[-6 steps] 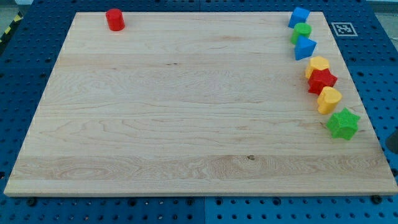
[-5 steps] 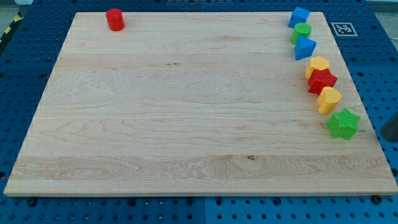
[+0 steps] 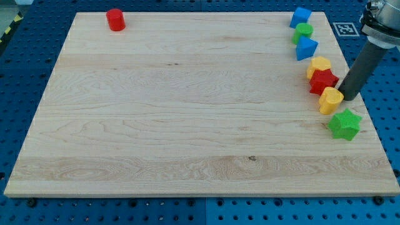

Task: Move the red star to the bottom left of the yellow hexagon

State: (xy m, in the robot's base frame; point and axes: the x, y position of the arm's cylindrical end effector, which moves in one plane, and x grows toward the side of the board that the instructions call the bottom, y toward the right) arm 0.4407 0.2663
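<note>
The red star [image 3: 324,80] lies near the board's right edge, wedged between two yellow blocks. The yellow hexagon [image 3: 319,65] touches it from the view's top; a second yellow block [image 3: 330,99] touches it from the bottom. My tip [image 3: 345,98] is down at the board's right edge, right beside the lower yellow block and just below-right of the red star.
A green star [image 3: 344,124] lies below the lower yellow block. Above the hexagon stand a blue block [image 3: 306,47], a green cylinder [image 3: 303,31] and a blue cube [image 3: 300,16]. A red cylinder [image 3: 115,19] stands at the top left. The wooden board [image 3: 187,112] ends just right of my tip.
My rod has come in from the view's lower right edge, moving up and left to the spot beside the lower yellow block. No block has moved.
</note>
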